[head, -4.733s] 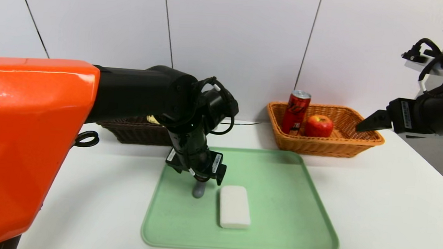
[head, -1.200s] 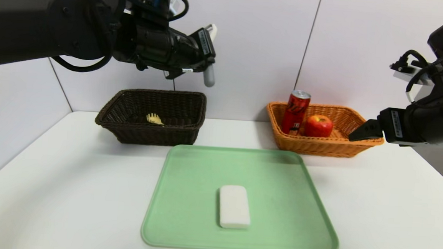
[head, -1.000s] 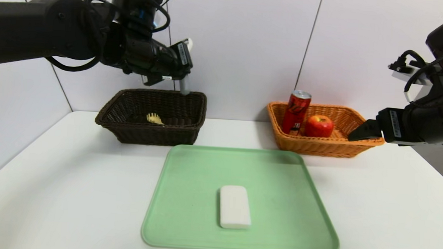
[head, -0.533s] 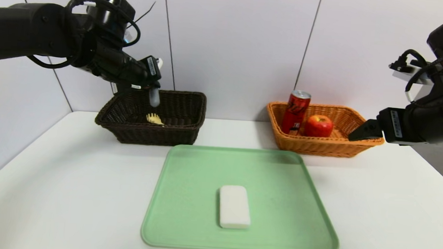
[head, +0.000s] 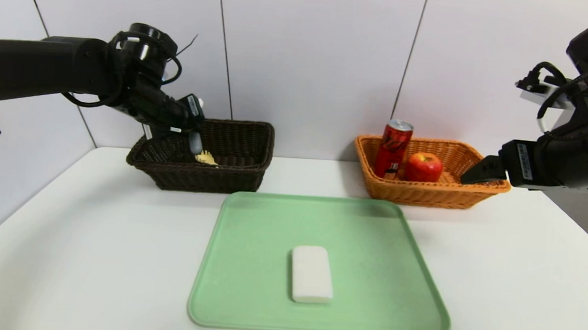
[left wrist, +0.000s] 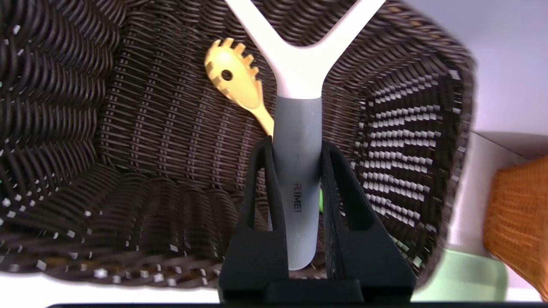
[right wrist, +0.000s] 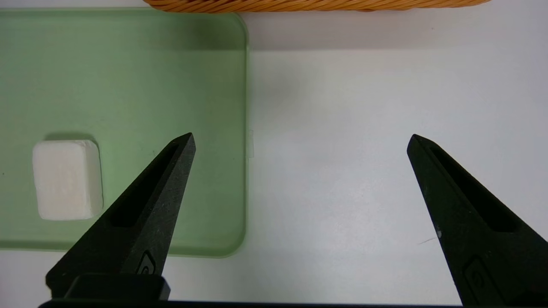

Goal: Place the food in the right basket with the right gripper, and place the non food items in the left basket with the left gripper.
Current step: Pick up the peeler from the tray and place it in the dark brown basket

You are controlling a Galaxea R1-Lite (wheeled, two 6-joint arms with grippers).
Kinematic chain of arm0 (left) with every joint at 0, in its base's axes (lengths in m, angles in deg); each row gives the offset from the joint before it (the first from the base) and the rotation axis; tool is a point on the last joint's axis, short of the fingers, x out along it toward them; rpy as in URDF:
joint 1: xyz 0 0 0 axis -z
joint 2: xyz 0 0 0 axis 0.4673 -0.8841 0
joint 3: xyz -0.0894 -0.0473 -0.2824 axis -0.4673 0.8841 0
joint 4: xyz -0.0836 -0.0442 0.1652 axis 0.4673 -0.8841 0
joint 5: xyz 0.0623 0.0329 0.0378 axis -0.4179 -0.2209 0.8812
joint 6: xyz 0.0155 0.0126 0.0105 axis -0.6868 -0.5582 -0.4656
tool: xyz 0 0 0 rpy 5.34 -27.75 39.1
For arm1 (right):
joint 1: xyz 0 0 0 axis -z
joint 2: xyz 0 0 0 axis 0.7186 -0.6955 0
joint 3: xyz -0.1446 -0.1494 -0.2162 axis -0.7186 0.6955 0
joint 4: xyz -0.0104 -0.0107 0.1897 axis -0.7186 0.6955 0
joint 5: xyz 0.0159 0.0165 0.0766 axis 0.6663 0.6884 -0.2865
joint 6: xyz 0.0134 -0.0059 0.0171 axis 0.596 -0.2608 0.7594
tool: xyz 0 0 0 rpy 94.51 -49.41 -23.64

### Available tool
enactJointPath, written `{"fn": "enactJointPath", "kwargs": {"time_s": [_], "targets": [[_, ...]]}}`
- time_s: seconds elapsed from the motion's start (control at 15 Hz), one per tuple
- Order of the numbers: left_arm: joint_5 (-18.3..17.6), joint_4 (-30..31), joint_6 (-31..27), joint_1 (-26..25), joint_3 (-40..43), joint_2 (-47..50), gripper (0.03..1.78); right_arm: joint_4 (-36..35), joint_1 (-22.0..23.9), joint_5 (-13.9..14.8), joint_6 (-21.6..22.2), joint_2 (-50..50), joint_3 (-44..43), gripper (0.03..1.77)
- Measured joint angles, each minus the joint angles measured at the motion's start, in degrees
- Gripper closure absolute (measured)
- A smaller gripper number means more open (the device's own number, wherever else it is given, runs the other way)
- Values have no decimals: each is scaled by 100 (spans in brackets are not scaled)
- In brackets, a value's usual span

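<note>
Head view: left gripper [head: 194,139] clenches a grey-handled white Y-shaped peeler [left wrist: 297,128] over the dark wicker basket [head: 245,175]; right gripper [right wrist: 299,141] gapes, idle.

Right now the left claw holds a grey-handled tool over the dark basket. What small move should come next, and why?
Probably lower the peeler further into the dark basket, then open the left claw. Its jaws are shut on the grey handle, and the dark basket fills the space beneath it, with the yellow pasta spoon already inside. The right claw waits open beside the tray.
</note>
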Motion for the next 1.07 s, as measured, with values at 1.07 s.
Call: {"fn": "enactJointPath", "kwargs": {"time_s": [1.07], "targets": [[11, 358, -69, -267, -179, -794, 154, -2, 0, 5, 2, -1, -5, 9]]}}
